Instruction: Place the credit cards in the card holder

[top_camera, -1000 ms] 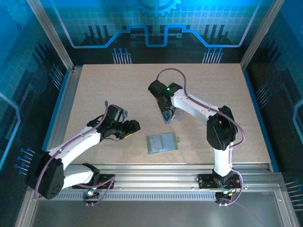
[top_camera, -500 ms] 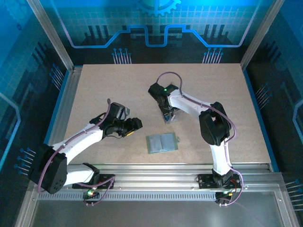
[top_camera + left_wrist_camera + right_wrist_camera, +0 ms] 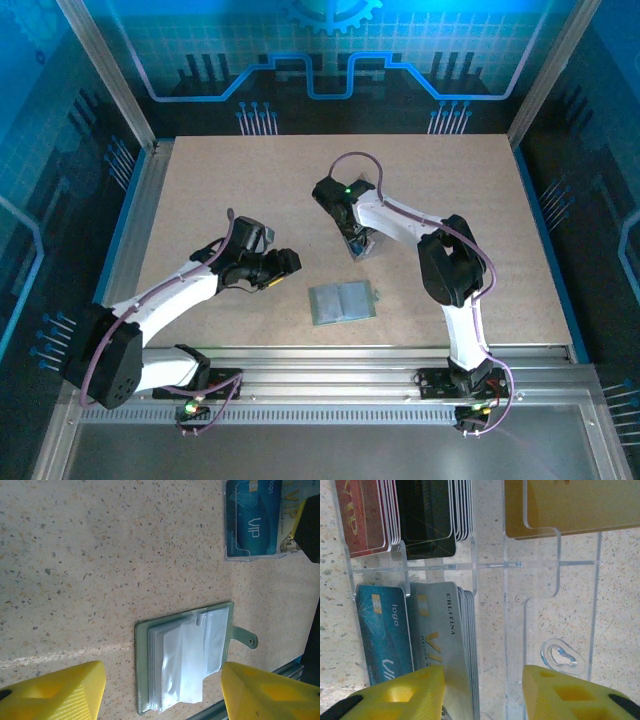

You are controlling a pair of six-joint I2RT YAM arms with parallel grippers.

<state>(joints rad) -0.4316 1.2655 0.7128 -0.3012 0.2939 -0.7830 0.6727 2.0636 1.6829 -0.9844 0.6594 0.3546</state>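
Observation:
The sage-green card holder [image 3: 343, 302] lies open on the table near the front edge. In the left wrist view its clear sleeves [image 3: 187, 662] fan upward and the snap tab [image 3: 245, 637] points right. My left gripper [image 3: 285, 264] hovers left of the holder, open [image 3: 162, 685], with nothing between its fingers. My right gripper [image 3: 356, 238] hangs over the clear tray [image 3: 366, 247] of credit cards. That tray holds red [image 3: 364, 520], black [image 3: 426, 517], blue [image 3: 384, 635], grey-white [image 3: 445, 640] and gold [image 3: 570, 502] stacks. The right gripper [image 3: 482, 692] is open, one finger [image 3: 402, 695] in front of the grey-white stack, the other over an empty compartment.
The clear tray's dividers [image 3: 490, 565] stand between the stacks. A metal rail [image 3: 330, 362] runs along the table's near edge just beyond the holder. Frame posts rise at the table's back corners. Bare tabletop [image 3: 240, 190] spreads to the left and rear.
The right gripper's jaws have narrowed and it has sunk slightly toward the tray. The left gripper has shifted a little toward the right, then held still.

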